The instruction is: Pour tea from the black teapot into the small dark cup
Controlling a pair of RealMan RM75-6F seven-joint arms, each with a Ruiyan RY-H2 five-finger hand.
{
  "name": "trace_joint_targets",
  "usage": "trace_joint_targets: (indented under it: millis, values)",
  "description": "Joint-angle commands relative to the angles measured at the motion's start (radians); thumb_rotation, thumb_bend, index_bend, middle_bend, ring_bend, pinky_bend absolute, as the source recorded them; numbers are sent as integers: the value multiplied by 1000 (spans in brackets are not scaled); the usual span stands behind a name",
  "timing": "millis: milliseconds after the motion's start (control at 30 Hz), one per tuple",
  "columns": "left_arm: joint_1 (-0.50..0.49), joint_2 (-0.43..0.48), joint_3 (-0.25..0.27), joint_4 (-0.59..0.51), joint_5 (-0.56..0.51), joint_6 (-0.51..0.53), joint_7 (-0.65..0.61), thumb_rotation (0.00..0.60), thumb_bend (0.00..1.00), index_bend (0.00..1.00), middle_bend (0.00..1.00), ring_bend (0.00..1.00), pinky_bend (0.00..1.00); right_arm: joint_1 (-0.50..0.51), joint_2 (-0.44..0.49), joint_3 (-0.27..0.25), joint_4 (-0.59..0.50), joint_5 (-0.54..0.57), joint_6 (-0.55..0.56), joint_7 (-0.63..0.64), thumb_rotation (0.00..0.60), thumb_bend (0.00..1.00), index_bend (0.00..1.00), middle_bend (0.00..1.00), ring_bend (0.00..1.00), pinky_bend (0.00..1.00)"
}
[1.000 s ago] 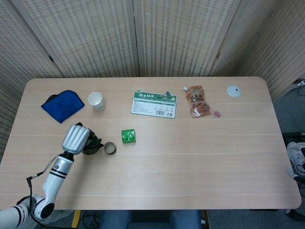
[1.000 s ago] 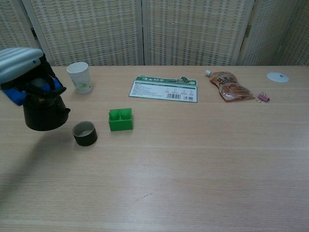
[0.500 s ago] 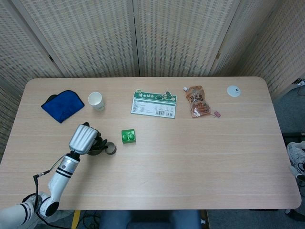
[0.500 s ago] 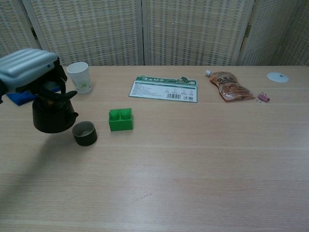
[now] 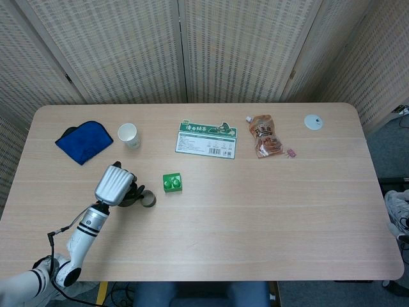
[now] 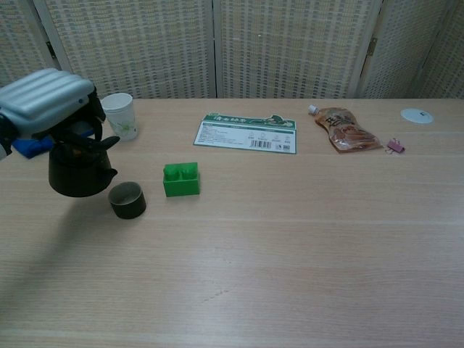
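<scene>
My left hand (image 5: 115,185) (image 6: 49,101) grips the black teapot (image 6: 78,170) by its top and holds it above the table. In the head view the hand hides most of the pot (image 5: 133,194). The small dark cup (image 6: 127,199) (image 5: 147,199) stands upright just right of the pot, and looks unfilled in the chest view. The pot's spout points right, close above the cup's left rim. My right hand is in neither view.
A green block (image 6: 181,178) sits right of the cup. Behind the pot stand a white paper cup (image 6: 118,115) and a blue cloth (image 5: 84,141). Farther right lie a green card (image 5: 206,139), a brown pouch (image 5: 264,135), a pink clip (image 5: 291,153) and a white disc (image 5: 313,121).
My left hand has carried the teapot to the right, up to the cup. The cup has not moved.
</scene>
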Motion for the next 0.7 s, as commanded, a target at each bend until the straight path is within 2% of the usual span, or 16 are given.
trace_joint_targets:
  millis: [33,400,533,700]
  values:
    - [-1,-6,-1,7,-2,2,4,392,359,1000,1000,1000,523,0,0,0,0,-1,0,0,600,87,344,298,243,257]
    - [-8,-21,2,33,7,9,23,424,361,1000,1000,1000,523,-5,-1,-2,0,-1,3,2,600,82,344,298,243,257]
    - [-11,-24,5,35,10,9,31,488,370,1000,1000,1000,523,-6,-2,-2,2,0,2,4,600,83,344,298,243,257]
    - [-13,-32,3,37,6,7,44,506,372,1000,1000,1000,523,-6,-3,-1,4,1,1,5,600,81,344,298,243,257]
